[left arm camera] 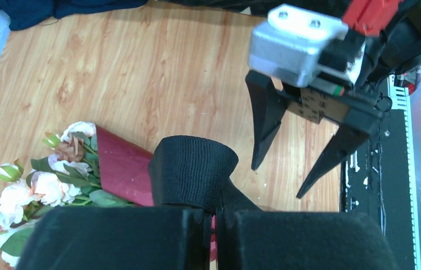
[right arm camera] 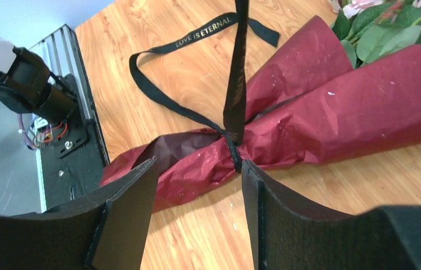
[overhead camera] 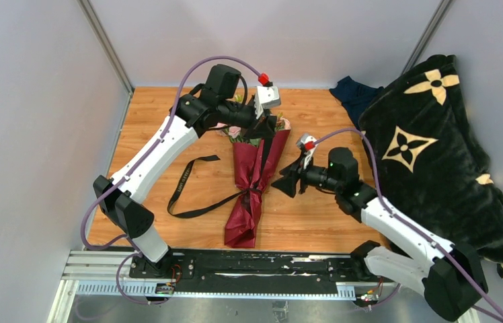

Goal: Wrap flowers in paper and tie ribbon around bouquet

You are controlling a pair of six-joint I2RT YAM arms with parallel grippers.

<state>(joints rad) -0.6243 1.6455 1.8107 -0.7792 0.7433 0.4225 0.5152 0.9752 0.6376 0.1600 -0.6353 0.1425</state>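
Lettering "LOVE IS ETERNAL" on narrow black ribbon [right arm camera: 205,31] reads only from right wrist, at eleven o'clock; left gripper [left arm camera: 213,216] clamps it, right gripper [right arm camera: 200,166] gapes.

Stems of the flowers [left arm camera: 45,185] are hidden inside the paper [left arm camera: 121,169].

Left claw [left arm camera: 213,218] pinched shut, arm stretched far forward — right claw [right arm camera: 200,164] spread, pointing leftward, elbow bent
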